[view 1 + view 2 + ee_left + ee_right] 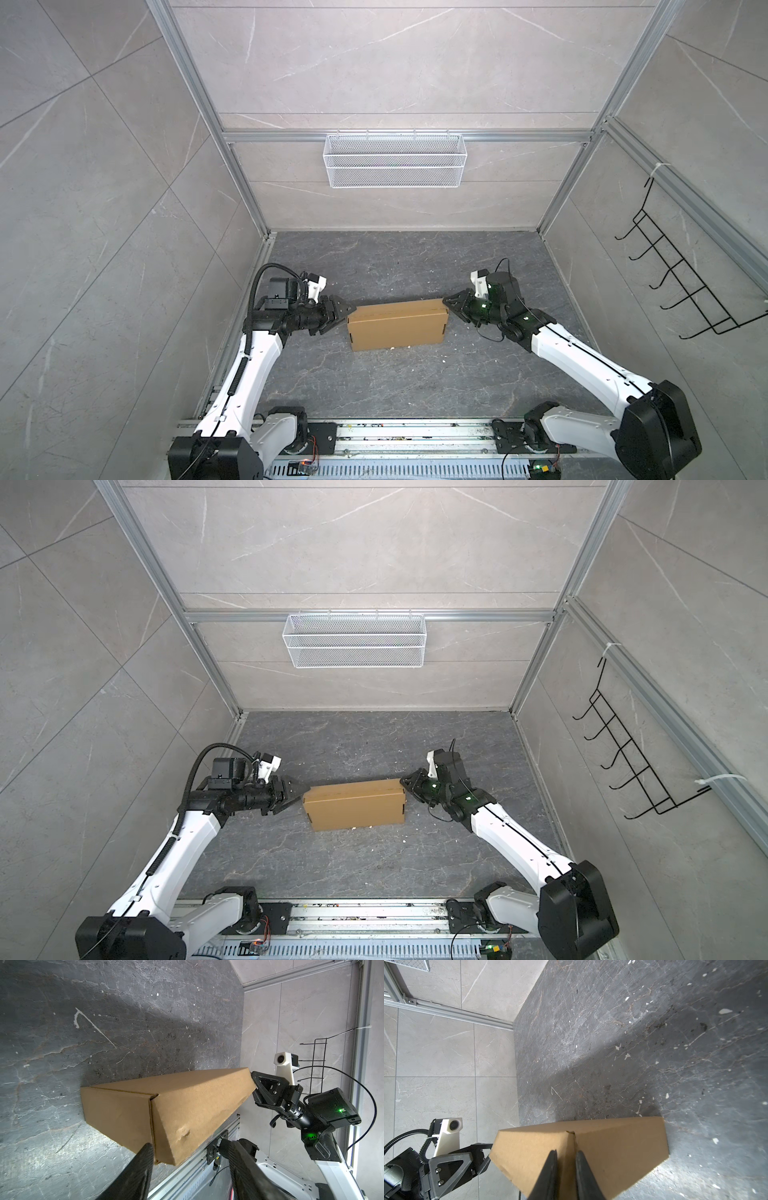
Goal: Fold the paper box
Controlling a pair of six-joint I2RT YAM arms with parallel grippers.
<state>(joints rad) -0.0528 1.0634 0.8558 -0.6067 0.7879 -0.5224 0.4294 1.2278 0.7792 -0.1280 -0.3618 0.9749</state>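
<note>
The paper box is a closed brown cardboard box lying on the dark floor between my two arms. My left gripper stands open at the box's left end. In the left wrist view the left gripper straddles a corner of the box, and one finger touches the end face. My right gripper is at the far right corner. In the right wrist view the right gripper is shut on a corner edge of the box.
A white wire basket hangs on the back wall. A black wire rack is on the right wall. An aluminium rail with the arm bases runs along the front. Small white scraps lie on the floor.
</note>
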